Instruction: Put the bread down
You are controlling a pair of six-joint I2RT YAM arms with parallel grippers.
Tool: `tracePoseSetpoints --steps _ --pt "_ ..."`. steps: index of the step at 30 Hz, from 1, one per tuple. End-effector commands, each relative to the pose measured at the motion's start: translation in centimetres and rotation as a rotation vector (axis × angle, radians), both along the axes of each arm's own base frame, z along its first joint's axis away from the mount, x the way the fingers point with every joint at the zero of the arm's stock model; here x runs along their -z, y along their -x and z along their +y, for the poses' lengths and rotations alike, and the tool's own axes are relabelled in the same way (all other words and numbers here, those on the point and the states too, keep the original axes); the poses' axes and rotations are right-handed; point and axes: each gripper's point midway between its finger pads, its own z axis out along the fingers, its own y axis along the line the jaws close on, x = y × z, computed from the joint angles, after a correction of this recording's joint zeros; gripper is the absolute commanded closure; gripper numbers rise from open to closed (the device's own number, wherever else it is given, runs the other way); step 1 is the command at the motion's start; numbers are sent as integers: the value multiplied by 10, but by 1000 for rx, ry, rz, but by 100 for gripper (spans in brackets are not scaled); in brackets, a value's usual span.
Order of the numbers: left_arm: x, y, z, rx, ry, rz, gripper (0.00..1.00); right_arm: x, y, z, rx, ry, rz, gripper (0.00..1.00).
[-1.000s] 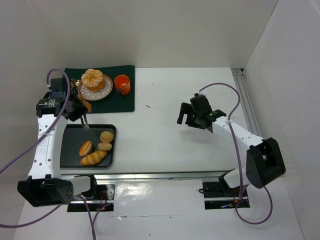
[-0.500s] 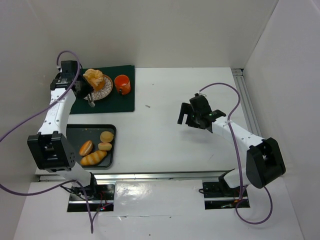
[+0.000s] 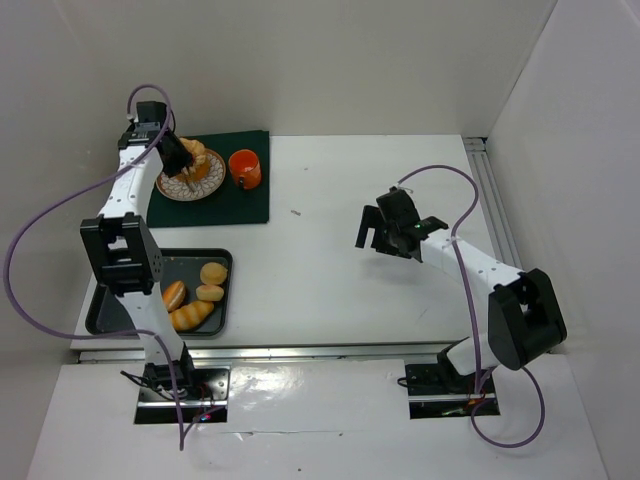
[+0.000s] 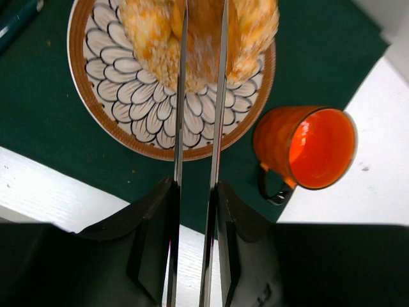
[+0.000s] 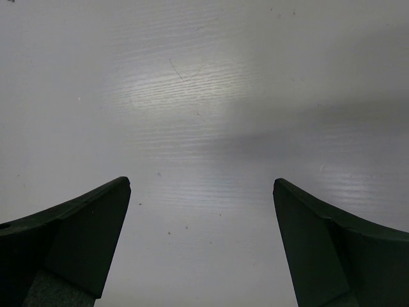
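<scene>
On mat (image 3: 250,205), far left of table (image 3: 350,300): plate (image 3: 172,188) under bread (image 3: 205,162); cup (image 3: 245,168) just right. Before mat: tray (image 3: 103,318) holding buns (image 3: 208,283).

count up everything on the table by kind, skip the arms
large lobed bun: 1
small buns: 3
long loaf: 1
patterned plate: 1
orange cup: 1
dark tray: 1
green mat: 1
metal tongs: 1
bread in tongs: 1
total: 11
</scene>
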Motion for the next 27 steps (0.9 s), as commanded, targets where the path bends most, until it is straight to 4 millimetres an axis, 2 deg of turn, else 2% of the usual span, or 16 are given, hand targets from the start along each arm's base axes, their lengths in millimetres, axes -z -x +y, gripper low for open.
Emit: tracePoseSetpoints --steps 1,2,3,6,7,11,18,20,21,22,23,24,25,26,27 --pt "-13 -2 3 -4 -2 -19 62 -17 -8 1 20 6 -36 0" --pt "-13 -2 3 -4 -2 -19 60 -17 -8 1 20 5 -36 0" --pt "-13 0 3 -4 -2 -18 51 -17 -7 1 27 -4 -41 0" --pt "-25 3 3 -4 -5 -42 39 -17 -6 3 21 -10 -38 0" --pt "-25 3 1 9 -6 -41 32 -17 -6 3 21 -10 -38 0" --pt "-40 11 0 9 -9 -68 30 -17 -6 5 22 -22 -33 0" --pt "-90 28 -7 32 -8 -203 32 -26 1 1 29 -41 -58 0" --pt "-108 41 -18 69 -9 -260 32 -22 4 2 24 -44 -47 0" --pt "-111 47 -25 86 -3 -267 34 -26 4 2 24 -48 -56 0" --pt "-104 52 -32 102 5 -261 34 -26 4 2 24 -48 -56 0" --pt "-116 60 -41 137 -14 -295 34 -26 3 0 38 -46 -59 0" --pt "-120 61 -48 153 -17 -327 34 -29 5 4 28 -51 -68 0" --pt "-105 66 -57 176 -18 -303 35 -26 7 3 28 -47 -60 0" --pt "-104 69 -68 217 -15 -317 35 -30 5 3 27 -56 -76 0" --pt "-108 74 -88 281 -34 -341 36 -30 5 2 34 -49 -80 0"
